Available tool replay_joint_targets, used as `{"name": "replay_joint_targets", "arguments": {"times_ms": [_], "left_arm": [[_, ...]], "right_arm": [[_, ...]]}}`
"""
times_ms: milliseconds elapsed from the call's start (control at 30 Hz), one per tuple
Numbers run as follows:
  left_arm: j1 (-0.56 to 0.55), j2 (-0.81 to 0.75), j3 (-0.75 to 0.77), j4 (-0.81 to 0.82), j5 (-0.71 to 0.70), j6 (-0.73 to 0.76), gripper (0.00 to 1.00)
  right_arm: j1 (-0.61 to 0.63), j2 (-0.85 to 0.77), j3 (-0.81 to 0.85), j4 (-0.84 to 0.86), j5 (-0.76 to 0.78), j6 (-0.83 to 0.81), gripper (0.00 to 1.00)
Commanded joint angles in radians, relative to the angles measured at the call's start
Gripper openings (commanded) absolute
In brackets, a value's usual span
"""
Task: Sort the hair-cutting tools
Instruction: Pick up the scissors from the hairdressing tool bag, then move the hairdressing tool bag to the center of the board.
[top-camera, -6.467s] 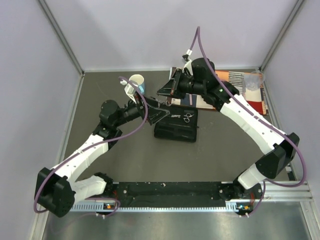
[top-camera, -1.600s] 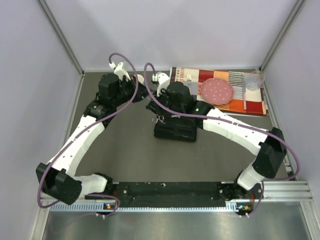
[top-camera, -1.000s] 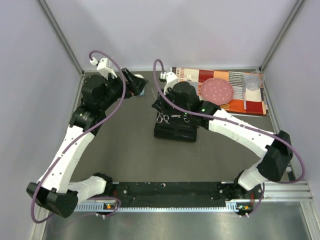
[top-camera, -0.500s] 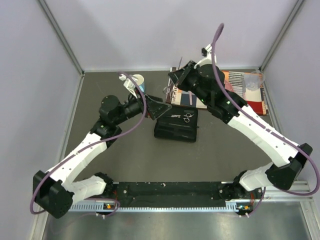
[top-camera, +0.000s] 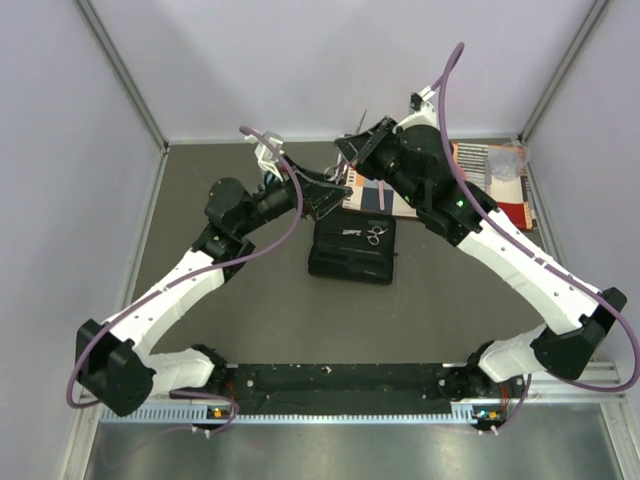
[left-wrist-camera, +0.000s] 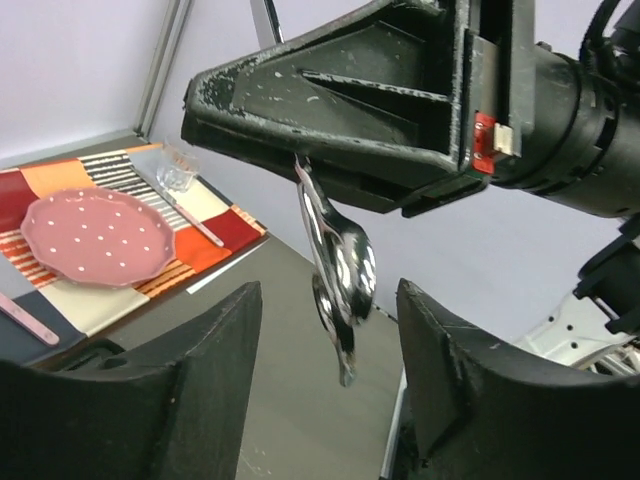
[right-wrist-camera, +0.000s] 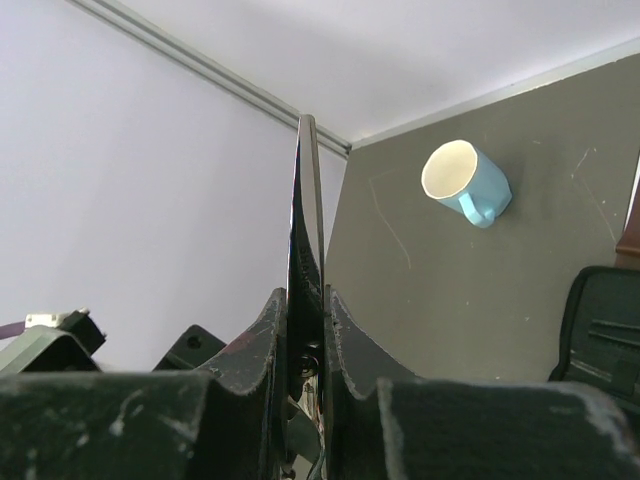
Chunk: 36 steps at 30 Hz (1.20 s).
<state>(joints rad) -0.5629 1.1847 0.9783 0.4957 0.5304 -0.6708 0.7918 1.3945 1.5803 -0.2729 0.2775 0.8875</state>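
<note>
My right gripper (right-wrist-camera: 305, 300) is raised over the back of the table and shut on a pair of silver scissors (right-wrist-camera: 305, 190), blades pointing up past its fingers. In the left wrist view the scissors' handles (left-wrist-camera: 340, 275) hang below the right gripper. My left gripper (left-wrist-camera: 328, 335) is open, one finger on each side of those handles, not touching them. From above, the left gripper (top-camera: 333, 192) meets the right gripper (top-camera: 350, 165) just behind the black case (top-camera: 345, 262). A second pair of silver scissors (top-camera: 375, 235) lies on the case.
A striped placemat (top-camera: 500, 195) at the back right carries a pink dotted plate (left-wrist-camera: 95, 235), a clear glass (top-camera: 506, 160) and a pink-handled fork (left-wrist-camera: 25, 318). A light blue mug (right-wrist-camera: 465, 180) stands at the back left. Walls enclose the table.
My left gripper has moved up and back to the right gripper, now straddling the scissors' handles, and its jaws have narrowed somewhat. The right arm has also moved up.
</note>
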Motion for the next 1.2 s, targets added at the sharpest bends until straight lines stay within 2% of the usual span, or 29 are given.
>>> {"name": "replay_joint_targets", "arguments": {"times_ms": [0, 33, 100, 167, 200, 233, 267, 333, 367, 467, 500, 567, 700, 767, 833, 900, 1067, 1167], "left_arm": [[-0.009, 0.039, 0.080, -0.005, -0.020, 0.011, 0.55], [-0.009, 0.046, 0.092, -0.028, -0.029, 0.016, 0.42], [-0.009, 0.047, 0.100, -0.043, -0.062, 0.022, 0.31], [-0.009, 0.033, 0.105, -0.063, -0.095, 0.037, 0.05], [-0.009, 0.033, 0.108, -0.074, -0.128, 0.048, 0.00], [-0.008, 0.032, 0.134, -0.145, -0.142, 0.077, 0.00], [-0.008, 0.032, 0.154, -0.192, -0.158, 0.095, 0.00], [0.003, 0.041, 0.225, -0.297, -0.161, 0.157, 0.00], [0.012, 0.047, 0.250, -0.395, -0.150, 0.169, 0.00], [0.079, 0.076, 0.310, -0.578, -0.043, 0.178, 0.00], [0.104, 0.081, 0.312, -0.606, -0.006, 0.172, 0.00], [0.175, 0.095, 0.307, -0.663, 0.086, 0.169, 0.00], [0.261, 0.122, 0.306, -0.840, 0.131, 0.221, 0.00], [0.288, 0.133, 0.293, -0.865, 0.146, 0.244, 0.00], [0.310, 0.141, 0.275, -0.879, 0.160, 0.252, 0.00], [0.325, 0.150, 0.263, -0.879, 0.184, 0.254, 0.00], [0.363, 0.210, 0.243, -0.893, 0.220, 0.261, 0.00], [0.377, 0.242, 0.241, -0.896, 0.233, 0.270, 0.00]], "right_arm": [[0.006, -0.014, 0.043, 0.047, -0.008, 0.039, 0.00], [0.006, -0.012, 0.041, 0.049, -0.006, 0.044, 0.00], [0.006, -0.009, 0.043, 0.051, -0.015, 0.048, 0.00], [0.006, -0.012, 0.043, 0.047, -0.017, 0.050, 0.00], [0.006, -0.015, 0.040, 0.040, -0.017, 0.048, 0.00], [0.006, -0.020, 0.040, 0.034, -0.018, 0.041, 0.00], [0.006, -0.026, 0.037, 0.026, -0.015, 0.016, 0.11], [0.003, -0.044, 0.026, 0.012, -0.014, -0.024, 0.40], [-0.003, -0.051, 0.024, 0.006, -0.020, -0.079, 0.63], [-0.060, -0.081, 0.018, -0.064, -0.066, -0.154, 0.84], [-0.080, -0.089, 0.012, -0.086, -0.078, -0.165, 0.86], [-0.152, -0.116, -0.011, -0.150, -0.115, -0.194, 0.87], [-0.275, -0.127, -0.126, -0.247, -0.195, -0.228, 0.85], [-0.321, -0.109, -0.172, -0.290, -0.233, -0.275, 0.82], [-0.338, -0.060, -0.245, -0.305, -0.254, -0.311, 0.79], [-0.350, -0.010, -0.293, -0.324, -0.270, -0.358, 0.71], [-0.352, 0.141, -0.344, -0.328, -0.427, -0.393, 0.65], [-0.352, 0.169, -0.390, -0.342, -0.449, -0.368, 0.63]]}}
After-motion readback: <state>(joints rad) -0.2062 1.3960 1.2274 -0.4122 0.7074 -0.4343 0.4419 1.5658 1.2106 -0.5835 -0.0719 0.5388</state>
